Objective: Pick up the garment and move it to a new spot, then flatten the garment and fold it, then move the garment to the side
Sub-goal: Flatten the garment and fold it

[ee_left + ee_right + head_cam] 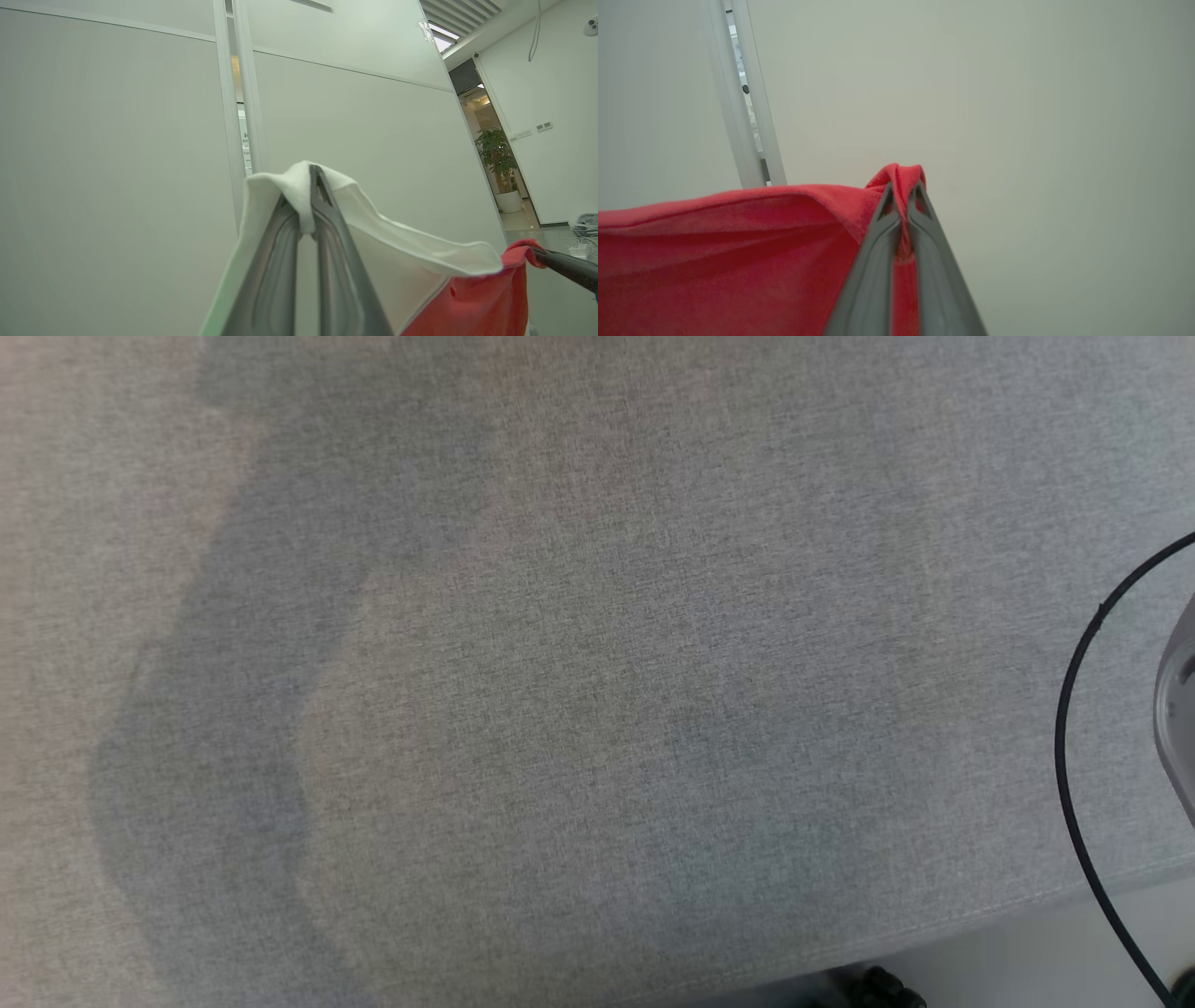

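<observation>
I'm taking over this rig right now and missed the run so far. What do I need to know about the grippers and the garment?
Left gripper: shut on a white edge of the garment.
Right gripper: shut on a red edge of it.
Garment: held up in the air, spread between the two grippers in front of a pale wall. The head view looks down on the grey fabric surface.
Done: the pickup.
Left: lay it down at a new spot, flatten it, fold it, then move it to the side.

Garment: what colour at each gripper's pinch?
White at the left gripper, red at the right gripper; the left wrist view shows both on the garment.
</observation>
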You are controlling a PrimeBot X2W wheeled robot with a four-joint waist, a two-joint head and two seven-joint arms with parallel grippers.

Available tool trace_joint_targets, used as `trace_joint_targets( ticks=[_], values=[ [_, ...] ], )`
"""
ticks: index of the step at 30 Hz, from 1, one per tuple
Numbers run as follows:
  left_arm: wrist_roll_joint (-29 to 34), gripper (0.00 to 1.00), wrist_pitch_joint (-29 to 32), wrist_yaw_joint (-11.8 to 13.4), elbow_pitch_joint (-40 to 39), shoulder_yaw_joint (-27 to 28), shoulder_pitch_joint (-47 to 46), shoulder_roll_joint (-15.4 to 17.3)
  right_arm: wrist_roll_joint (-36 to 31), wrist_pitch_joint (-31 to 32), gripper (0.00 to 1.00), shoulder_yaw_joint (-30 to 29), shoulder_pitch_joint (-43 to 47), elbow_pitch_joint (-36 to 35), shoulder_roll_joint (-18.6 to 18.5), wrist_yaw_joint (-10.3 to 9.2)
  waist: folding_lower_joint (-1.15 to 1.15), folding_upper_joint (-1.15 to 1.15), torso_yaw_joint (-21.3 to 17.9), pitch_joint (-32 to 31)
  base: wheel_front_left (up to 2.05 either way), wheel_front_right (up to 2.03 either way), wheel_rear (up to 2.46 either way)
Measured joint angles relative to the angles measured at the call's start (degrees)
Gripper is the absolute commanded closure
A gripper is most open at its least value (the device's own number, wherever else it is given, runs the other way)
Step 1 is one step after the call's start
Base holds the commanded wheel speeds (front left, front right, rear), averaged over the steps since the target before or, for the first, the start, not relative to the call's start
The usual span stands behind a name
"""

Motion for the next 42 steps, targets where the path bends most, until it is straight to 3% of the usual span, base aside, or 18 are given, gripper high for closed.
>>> trace_joint_targets(
  ticks=[4, 12, 19, 30, 38, 42],
  values=[
    [-1.26, 1.00, -0.35, 0.00, -1.24, -3.65, 3.22, 0.37, -0.60, -1.63, 1.00, 0.97, 1.37, 4.52, -0.65, 0.00, 0.00, 0.00, 0.01, 2.13, 0.00, 0.00, 0.00],
    [-8.79, 1.00, -0.34, 0.00, 1.56, -9.54, 24.75, -0.77, 0.05, -2.56, 1.00, 4.90, 11.63, 15.91, -3.15, 0.00, 0.00, 0.00, 2.80, 3.31, 0.00, 0.00, 0.00],
    [-19.57, 1.00, -0.34, -0.02, 3.35, -14.61, 44.42, -0.85, 4.77, 3.92, 1.00, 11.35, 21.15, 21.02, -5.61, 0.00, -0.01, 0.00, 4.97, -0.99, 0.00, 0.00, 0.00],
    [-29.19, 1.00, 3.76, 0.12, -0.14, -21.39, 66.79, 0.59, 10.02, 13.04, 1.00, 15.89, 37.28, 20.81, -10.22, 0.01, -0.02, 0.00, 6.65, -12.97, 0.00, 0.00, 0.00],
    [-36.82, 1.00, 7.14, 1.36, -6.47, -22.41, 76.61, 1.10, 10.82, 16.12, 1.00, 14.27, 45.92, 17.07, -11.02, 0.02, -0.02, 0.00, 7.57, -20.56, 0.00, 0.00, 0.00],
    [-40.21, 1.00, 10.34, 3.23, -9.45, -23.53, 81.08, 2.10, 8.73, 18.62, 1.00, 12.24, 50.25, 15.73, -11.58, 0.02, -0.02, 0.00, 8.01, -23.26, 0.00, 0.00, 0.00]
  ],
)
